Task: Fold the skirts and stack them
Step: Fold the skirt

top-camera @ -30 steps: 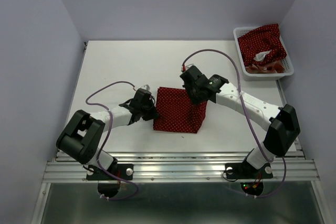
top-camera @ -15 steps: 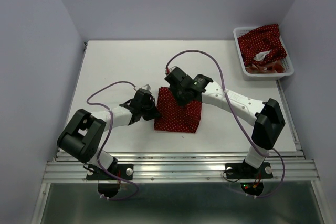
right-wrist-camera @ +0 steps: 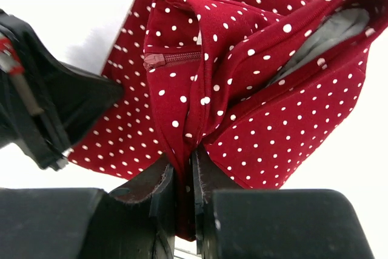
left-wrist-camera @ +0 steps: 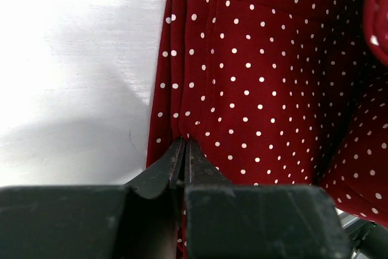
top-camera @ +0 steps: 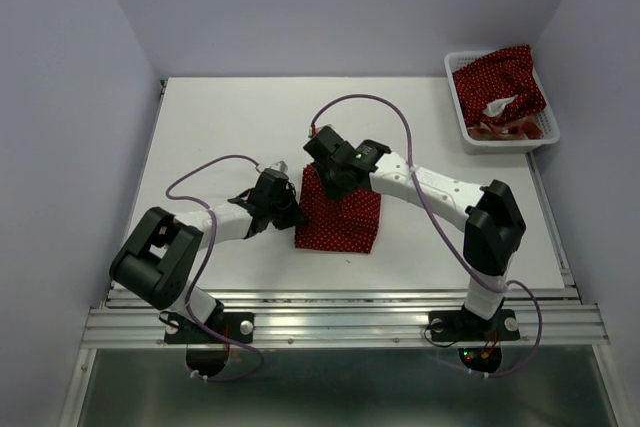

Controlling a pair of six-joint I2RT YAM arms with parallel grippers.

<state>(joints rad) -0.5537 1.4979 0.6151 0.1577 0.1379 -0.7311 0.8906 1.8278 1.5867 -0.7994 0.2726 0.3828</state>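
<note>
at this moment the dark red cloth skirt with tiny white polka dots (top-camera: 345, 229) lay part-folded at the middle of the white table (top-camera: 220, 127), and you looked to be midway through bringing one side over the other. your left gripper (left-wrist-camera: 183, 150) had its jaws pressed together on the skirt's 9 o'clock edge, low against the tabletop, acting as the anchor. your right gripper (right-wrist-camera: 185, 171) was pinching a bunched flap lifted above the skirt's 11 o'clock corner, with the zip (right-wrist-camera: 173, 57) and a slip of grey lining (right-wrist-camera: 330, 28) showing in the gather. to do this fold well, the anchor needed to hold down without shifting while the right arm carried the flap low and flat toward the pinned edge at 9 o'clock, so the cloth would drape rather than drag the whole piece. the bunch in the right jaws looked thick, so a slow lay-down and a release only once edge met edge seemed wise; letting go early would likely have left a lump. a second dotted red skirt (top-camera: 500, 87) lay in the white plastic mesh basket (top-camera: 510, 143) at 2 o'clock, well apart.
</note>
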